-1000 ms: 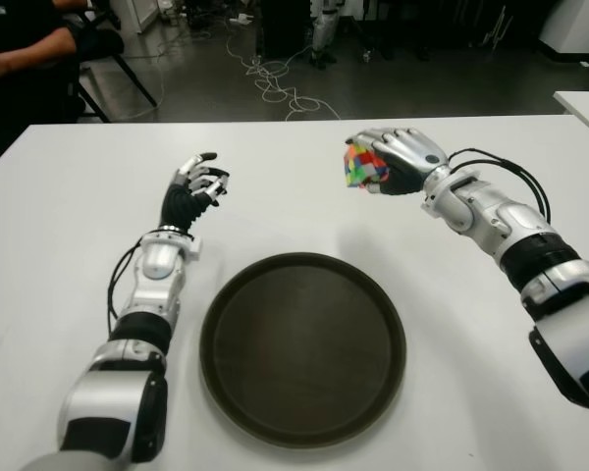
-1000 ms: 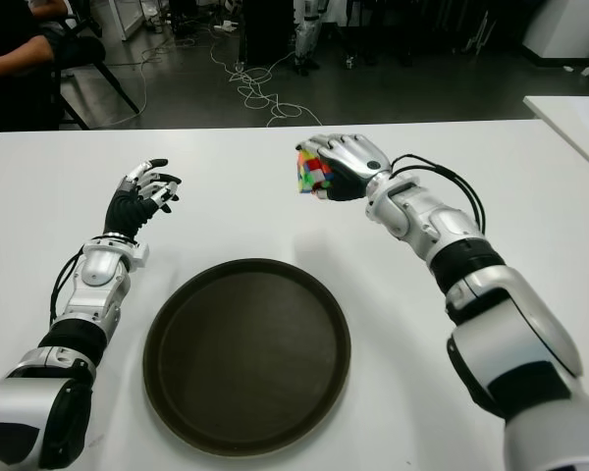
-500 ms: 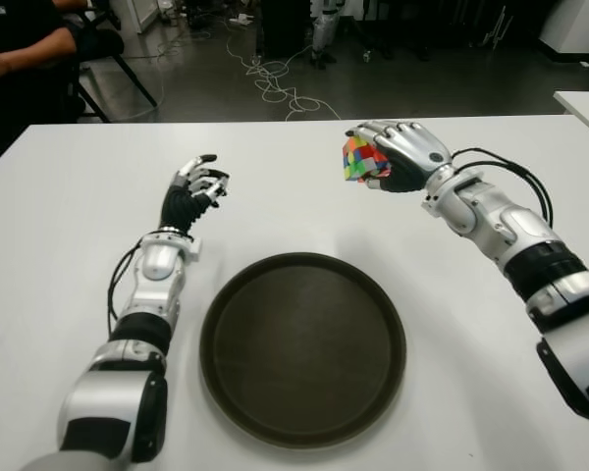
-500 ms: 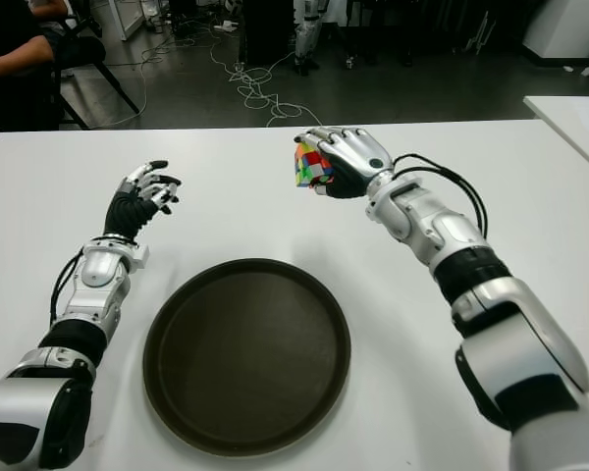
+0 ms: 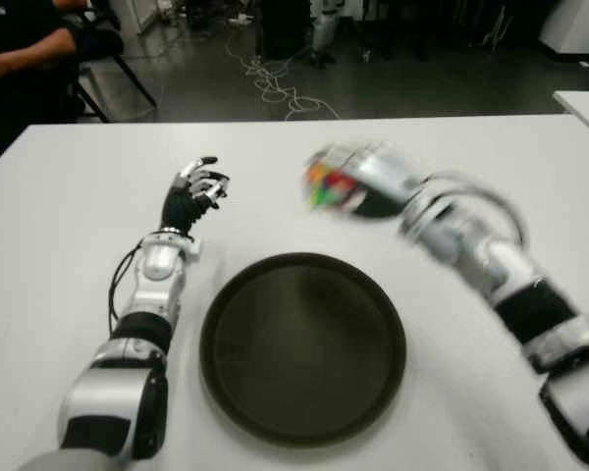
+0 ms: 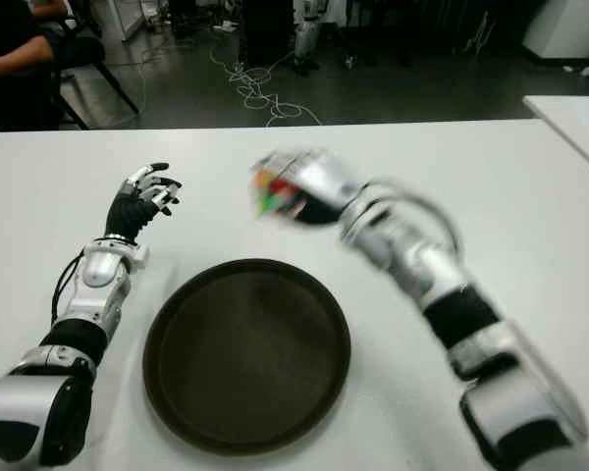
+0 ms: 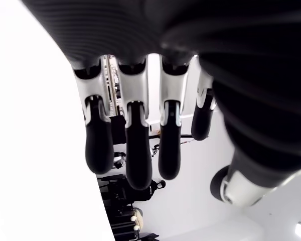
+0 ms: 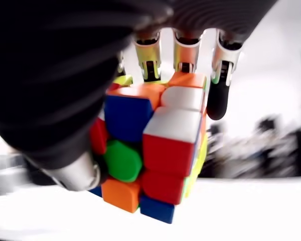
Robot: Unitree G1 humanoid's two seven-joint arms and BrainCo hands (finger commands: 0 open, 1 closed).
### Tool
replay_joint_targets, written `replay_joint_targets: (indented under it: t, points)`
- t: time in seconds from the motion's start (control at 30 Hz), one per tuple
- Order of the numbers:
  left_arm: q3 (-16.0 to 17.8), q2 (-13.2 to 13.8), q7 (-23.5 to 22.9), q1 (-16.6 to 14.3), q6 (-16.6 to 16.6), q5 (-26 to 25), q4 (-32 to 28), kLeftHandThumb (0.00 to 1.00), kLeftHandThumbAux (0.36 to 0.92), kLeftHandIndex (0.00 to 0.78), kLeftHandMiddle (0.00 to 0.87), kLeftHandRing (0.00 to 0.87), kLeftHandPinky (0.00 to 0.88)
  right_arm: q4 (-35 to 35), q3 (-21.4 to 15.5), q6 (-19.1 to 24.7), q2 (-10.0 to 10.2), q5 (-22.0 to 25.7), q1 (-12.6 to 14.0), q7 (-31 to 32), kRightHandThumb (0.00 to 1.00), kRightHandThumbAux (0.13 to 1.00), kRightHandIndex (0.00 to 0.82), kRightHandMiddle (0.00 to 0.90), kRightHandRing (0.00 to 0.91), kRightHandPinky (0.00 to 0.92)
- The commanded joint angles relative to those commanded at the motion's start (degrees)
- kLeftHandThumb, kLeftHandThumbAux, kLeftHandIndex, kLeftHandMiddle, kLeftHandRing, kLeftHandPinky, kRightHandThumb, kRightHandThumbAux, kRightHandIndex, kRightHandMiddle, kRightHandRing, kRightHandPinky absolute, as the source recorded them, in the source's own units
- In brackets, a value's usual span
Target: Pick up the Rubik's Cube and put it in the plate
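Observation:
My right hand (image 5: 358, 186) is shut on the multicoloured Rubik's Cube (image 5: 326, 186), holding it in the air just beyond the far rim of the round dark plate (image 5: 302, 348). The right wrist view shows the Rubik's Cube (image 8: 150, 150) up close, with fingers (image 8: 218, 95) wrapped over its far side and the thumb against its near side. The plate lies on the white table (image 5: 59, 255) near the front, with nothing on it. My left hand (image 5: 194, 186) is raised off the table to the left of the plate, fingers (image 7: 133, 155) loosely extended and holding nothing.
A seated person (image 5: 25, 59) is at the far left behind the table. Cables (image 5: 275, 88) lie on the dark floor beyond the table's far edge. Another white table corner (image 5: 584, 103) shows at the right.
My right hand has swung to the left with the cube, from beyond the plate's right side to over its far rim. The left hand has stayed put.

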Motion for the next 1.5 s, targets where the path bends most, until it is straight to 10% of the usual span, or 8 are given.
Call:
replay_joint_targets:
  t: [0.47,1.5]
  points:
    - [0.02,-0.49,0.7,0.09,0.1,-0.06,-0.62,0.296,0.699,0.221,0.411,0.482,0.538,-6.78,-0.87,-8.38,0.22,14.09,4.29,15.66,0.835,0.691,0.423,0.448,0.404,0.424]
    - [-0.44,-0.52,1.96,0.34,1.42,0.38,-1.87,0.309,0.687,0.223,0.408,0.483,0.553,-10.18,-3.64,-1.66,1.22,23.52,6.32,32.58,0.826,0.699,0.379,0.479,0.47,0.513]
